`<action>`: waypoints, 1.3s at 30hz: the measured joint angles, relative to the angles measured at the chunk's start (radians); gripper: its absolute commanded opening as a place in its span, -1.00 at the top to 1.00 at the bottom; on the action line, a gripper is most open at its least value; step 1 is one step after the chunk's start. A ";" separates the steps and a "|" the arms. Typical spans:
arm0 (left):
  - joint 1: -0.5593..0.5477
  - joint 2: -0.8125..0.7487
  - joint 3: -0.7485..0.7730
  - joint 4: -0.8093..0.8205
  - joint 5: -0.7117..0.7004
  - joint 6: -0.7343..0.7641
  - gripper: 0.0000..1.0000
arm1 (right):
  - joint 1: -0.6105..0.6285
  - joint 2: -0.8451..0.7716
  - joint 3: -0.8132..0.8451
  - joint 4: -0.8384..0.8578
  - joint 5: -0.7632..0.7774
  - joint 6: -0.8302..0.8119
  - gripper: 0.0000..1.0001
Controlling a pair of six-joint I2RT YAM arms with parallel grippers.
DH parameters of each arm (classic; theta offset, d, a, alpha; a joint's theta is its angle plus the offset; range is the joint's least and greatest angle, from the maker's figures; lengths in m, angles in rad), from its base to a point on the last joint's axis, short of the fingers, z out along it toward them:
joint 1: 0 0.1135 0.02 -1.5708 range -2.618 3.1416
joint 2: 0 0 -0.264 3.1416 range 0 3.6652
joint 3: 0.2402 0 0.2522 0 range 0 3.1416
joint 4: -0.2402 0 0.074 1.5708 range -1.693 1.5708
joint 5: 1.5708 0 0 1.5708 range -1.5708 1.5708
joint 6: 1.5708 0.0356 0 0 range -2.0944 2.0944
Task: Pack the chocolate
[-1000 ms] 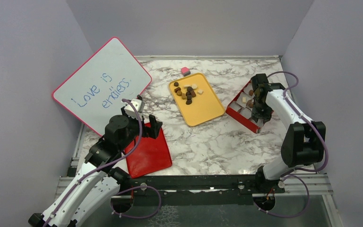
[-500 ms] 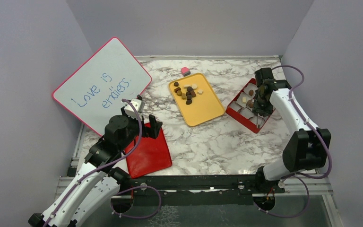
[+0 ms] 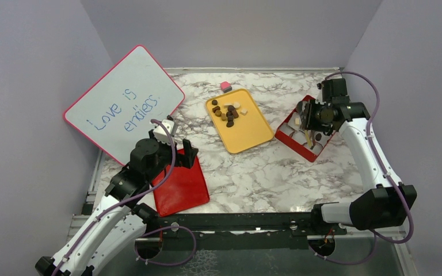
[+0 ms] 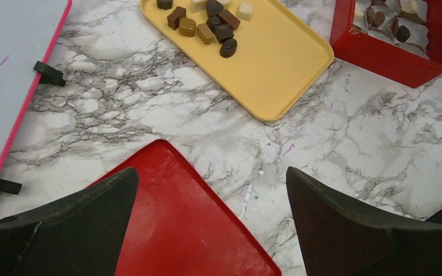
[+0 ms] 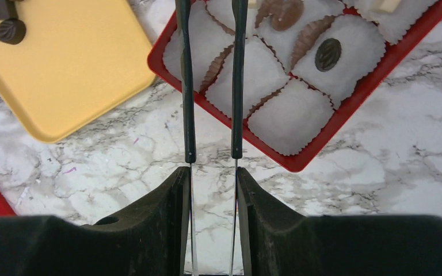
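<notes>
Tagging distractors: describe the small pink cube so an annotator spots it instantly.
On the marble table, find the yellow tray in the middle, loose chocolates at its far end. Just beyond the tray's far corner sits the small pink cube. It is the only pink piece and lies off the tray, unlike the brown and cream chocolates.
</notes>
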 measured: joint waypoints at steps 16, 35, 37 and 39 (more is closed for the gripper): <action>0.000 -0.027 0.000 0.000 -0.037 0.000 -0.98 | 0.278 0.148 0.002 0.093 -0.048 -0.026 0.23; 0.000 -0.051 0.000 0.000 -0.055 0.000 -0.98 | 0.367 0.516 0.232 0.188 0.039 -0.196 0.18; 0.000 -0.051 0.000 0.000 -0.055 0.001 -0.98 | 0.367 0.529 0.252 0.195 0.035 -0.216 0.17; 0.000 -0.051 0.000 0.000 -0.055 0.001 -0.98 | 0.367 0.543 0.270 0.198 0.034 -0.231 0.17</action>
